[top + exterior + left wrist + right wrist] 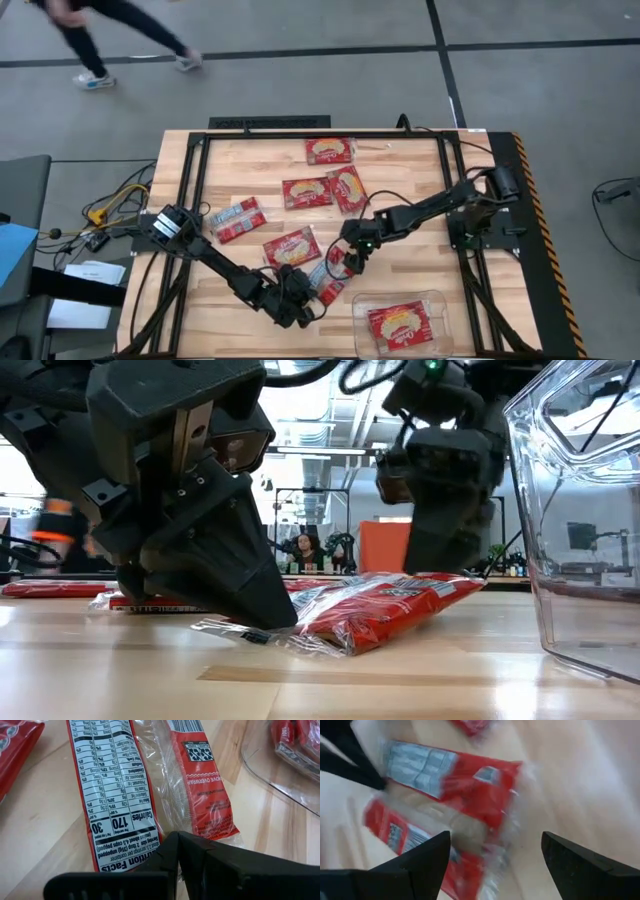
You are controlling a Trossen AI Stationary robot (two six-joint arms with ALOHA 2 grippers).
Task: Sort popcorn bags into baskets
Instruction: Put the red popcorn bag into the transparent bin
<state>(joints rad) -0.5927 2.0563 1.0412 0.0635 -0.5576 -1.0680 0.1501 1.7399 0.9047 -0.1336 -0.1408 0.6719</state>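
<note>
You've got one popcorn bag (pixel 399 323) sorted in the clear basket (pixel 437 301) at 5 o'clock; roughly six wait mid-table. Right gripper (pixel 349 260), fingers wide open, hovers over the face-down bag (pixel 331 280); left gripper (pixel 303 308), fingers closed, presses its edge.

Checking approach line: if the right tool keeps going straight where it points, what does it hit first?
Most likely the face-down popcorn bag directly ahead of the open right tool; depth is unclear.
</note>
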